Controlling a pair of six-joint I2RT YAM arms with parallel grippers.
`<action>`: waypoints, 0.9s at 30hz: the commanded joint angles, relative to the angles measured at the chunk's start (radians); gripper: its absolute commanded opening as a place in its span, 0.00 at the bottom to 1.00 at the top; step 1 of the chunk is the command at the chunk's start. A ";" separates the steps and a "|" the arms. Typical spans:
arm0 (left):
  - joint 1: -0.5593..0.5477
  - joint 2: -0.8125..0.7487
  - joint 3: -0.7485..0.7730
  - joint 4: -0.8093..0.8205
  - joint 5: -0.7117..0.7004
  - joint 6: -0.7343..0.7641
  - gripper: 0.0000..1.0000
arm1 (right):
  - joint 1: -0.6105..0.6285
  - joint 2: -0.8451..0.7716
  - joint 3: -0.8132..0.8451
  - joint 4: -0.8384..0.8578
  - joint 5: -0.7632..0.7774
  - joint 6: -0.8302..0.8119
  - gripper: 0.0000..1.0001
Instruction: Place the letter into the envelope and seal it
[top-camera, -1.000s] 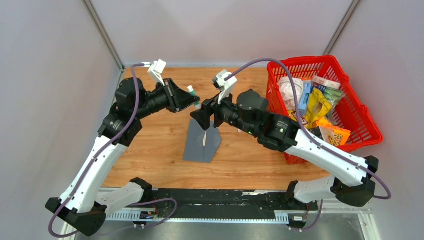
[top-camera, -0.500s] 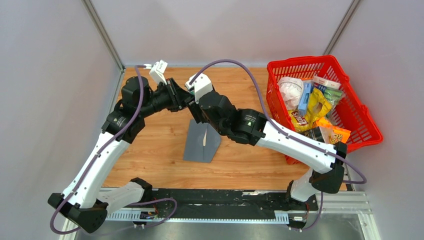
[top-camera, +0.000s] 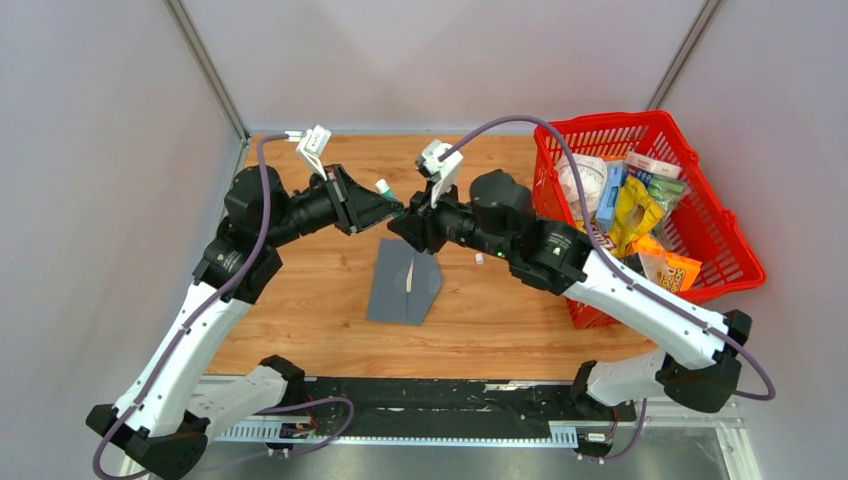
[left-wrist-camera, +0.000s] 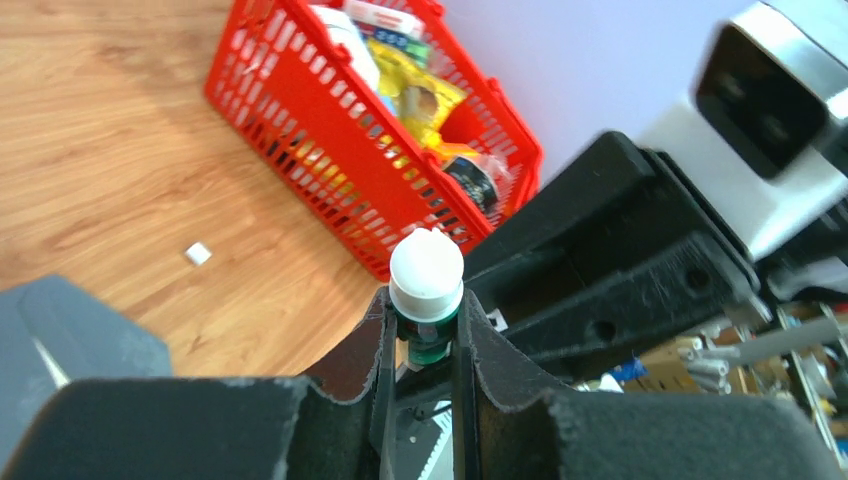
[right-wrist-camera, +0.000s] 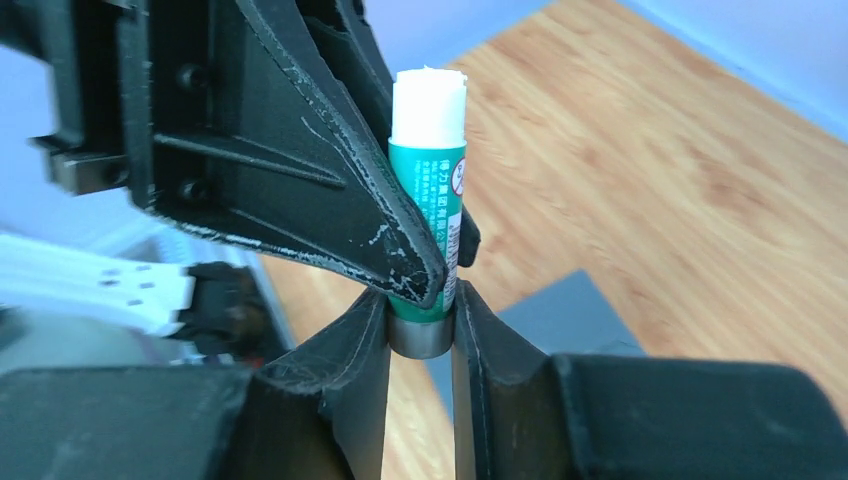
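Observation:
The dark grey envelope (top-camera: 405, 290) lies flat on the wood at mid-table, and also shows in the left wrist view (left-wrist-camera: 70, 340) and the right wrist view (right-wrist-camera: 570, 310). A thin pale sliver (top-camera: 410, 277) shows at its middle; the rest of the letter is hidden. Both grippers meet above the envelope's far end on a green glue stick (top-camera: 383, 187) with a white end. My left gripper (left-wrist-camera: 425, 305) is shut on its green body (left-wrist-camera: 432, 335). My right gripper (right-wrist-camera: 421, 305) is shut on its grey base (right-wrist-camera: 420, 335).
A red basket (top-camera: 600, 122) full of packaged goods stands at the right, and also shows in the left wrist view (left-wrist-camera: 300, 100). A small white piece (top-camera: 478, 258) lies on the wood right of the envelope. Grey walls enclose the table.
My right arm swung left and up against the left gripper, then drew back a little. It now grips the glue stick's base. My left gripper kept hold of the stick.

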 joint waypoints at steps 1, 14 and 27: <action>0.017 -0.031 -0.024 0.131 0.062 0.047 0.00 | -0.091 -0.119 -0.097 0.199 -0.441 0.161 0.22; 0.017 -0.062 -0.050 0.228 0.128 0.033 0.00 | -0.105 -0.097 -0.125 0.307 -0.617 0.287 0.27; 0.017 -0.058 -0.053 0.234 0.099 0.028 0.00 | -0.045 -0.044 -0.039 0.174 -0.462 0.205 0.35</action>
